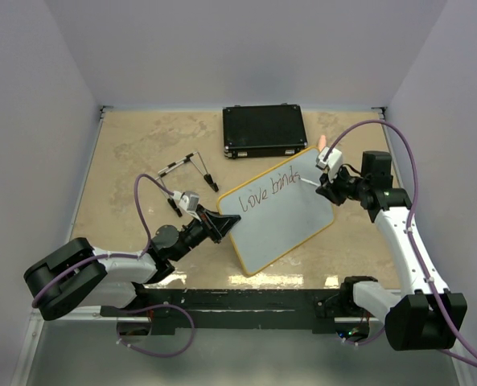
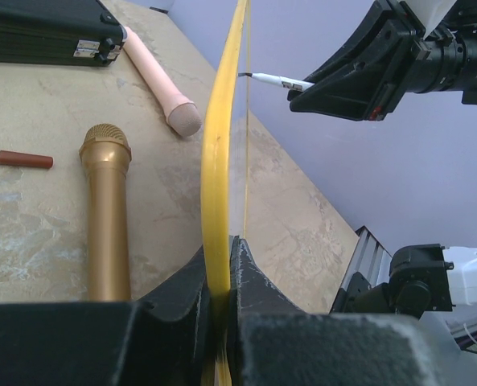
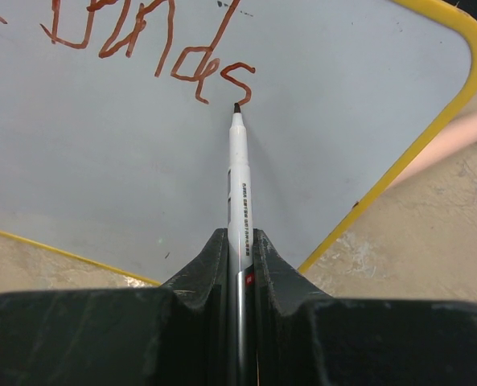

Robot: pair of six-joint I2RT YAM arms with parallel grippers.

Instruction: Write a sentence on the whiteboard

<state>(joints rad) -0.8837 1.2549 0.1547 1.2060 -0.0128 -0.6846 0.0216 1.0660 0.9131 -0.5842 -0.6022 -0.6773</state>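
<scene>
I have the whiteboard (image 1: 282,221) between the two arms, just in front of the black case (image 1: 264,130). It is turned diagonally and, judging by the left wrist view, slanted up off the table rather than lying flat. My left gripper (image 1: 220,226) is pinched tight on the yellow frame, on the short edge nearest that arm. My right gripper (image 3: 238,241) is closed around a white marker (image 3: 238,181), whose tip sits right at the tail of the last "s"; I cannot tell whether it touches the face.

The sentence (image 1: 266,191) reads "love binds" so far, slanting along the far side of the board. I judge the remaining words belong on a second line below it.

To do this well, I would lift the tip clear before travelling. Then I would carry it back toward the left gripper's end and start lower on the same slant. Pressure matters, because the board is held along one edge only and a hard push could flex or swing it. That calls for light contact and short strokes. There is blank face below the first line, so I'd space the letters and stay off the frame
</scene>
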